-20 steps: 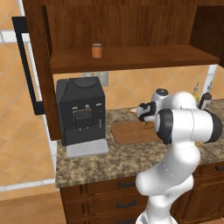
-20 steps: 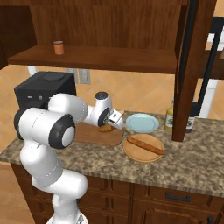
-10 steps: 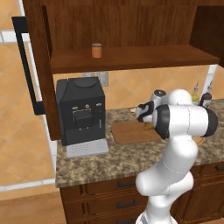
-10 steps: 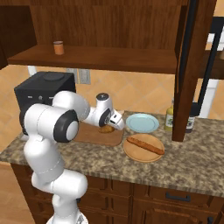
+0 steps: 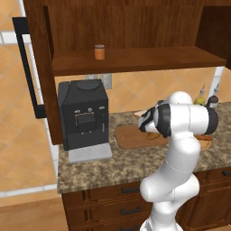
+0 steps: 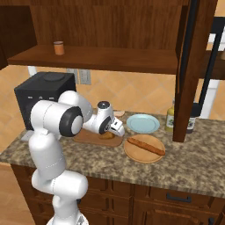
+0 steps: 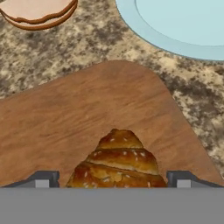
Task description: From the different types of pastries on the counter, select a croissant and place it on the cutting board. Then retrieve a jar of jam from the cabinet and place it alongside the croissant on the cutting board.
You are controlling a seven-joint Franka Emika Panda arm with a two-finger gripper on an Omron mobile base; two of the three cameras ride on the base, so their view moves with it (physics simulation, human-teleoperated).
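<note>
A white robot arm reaches forward over a speckled granite desk (image 6: 189, 154), and its gripper (image 6: 115, 128) hangs low over the right end of the reddish-brown cutting board (image 5: 131, 135), which lies flat on the desk just right of a black coffee machine (image 5: 84, 113). The camera on the hand shows the golden-brown croissant (image 7: 117, 162) lying on the cutting board near its rounded corner, directly between the two dark fingers (image 7: 43, 178). The fingers stand apart on either side of the croissant with a gap showing at each side, so they are spread wider than the pastry; whether they touch it lower down cannot be told, because the bottom of that view is cut off. From the right base camera the croissant (image 6: 107, 136) appears as a small brown lump on the board just under the hand. Beyond the board, away from the robot, a pale tan flat pastry (image 7: 38, 12) lies on the desk, and a light blue plate (image 6: 143, 123) sits just past the board's far right corner. To the right of the board a long orange pastry (image 6: 146, 146) lies across a round wooden plate (image 6: 132, 154). High above the coffee machine, the jar of jam (image 5: 99, 52) stands upright on the shelf of the dark wooden cabinet (image 5: 135, 61), well apart from the board.
</note>
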